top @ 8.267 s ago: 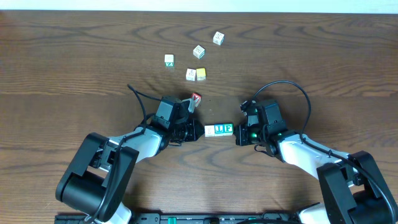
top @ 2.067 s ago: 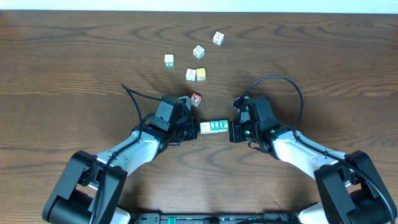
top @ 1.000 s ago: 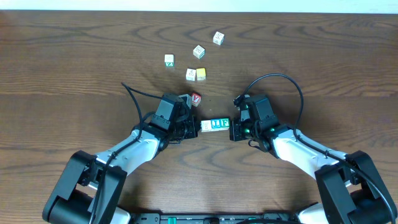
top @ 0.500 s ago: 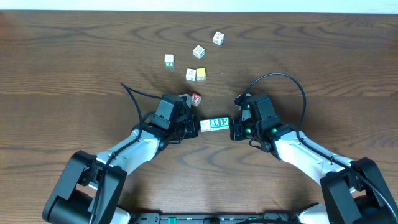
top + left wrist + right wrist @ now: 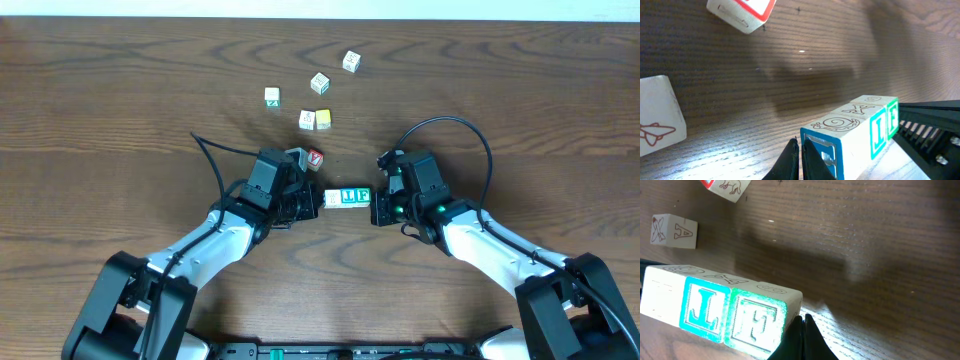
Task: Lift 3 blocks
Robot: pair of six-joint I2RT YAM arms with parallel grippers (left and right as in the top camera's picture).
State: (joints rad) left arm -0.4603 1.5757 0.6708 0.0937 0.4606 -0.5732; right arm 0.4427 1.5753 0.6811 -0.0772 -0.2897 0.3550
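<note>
Apparently mid-lift: three blocks clamped end to end between the two arms.
I log the row of blocks [image 5: 346, 198] near table centre: cream block [image 5: 331, 199] at the 9 o'clock end, blue-letter block [image 5: 346, 197] in the middle, green F block [image 5: 361, 196] at the 3 o'clock end, faces touching. The left gripper [image 5: 312, 201], fingers pressed together, butts the cream end; the right gripper [image 5: 376, 205], likewise pressed together, butts the F end. Both wrist views show the row's shadow lying apart from it on the table [image 5: 500, 90], so I judge it off the wood. Left to do: hold the squeeze, gain height. The red Y cube [image 5: 315, 158] lies loose at 11 o'clock of the row. Against the earliest overhead frame, the row has shifted toward 12 o'clock and both arms have stretched forward with it; the far loose cubes are unchanged.
</note>
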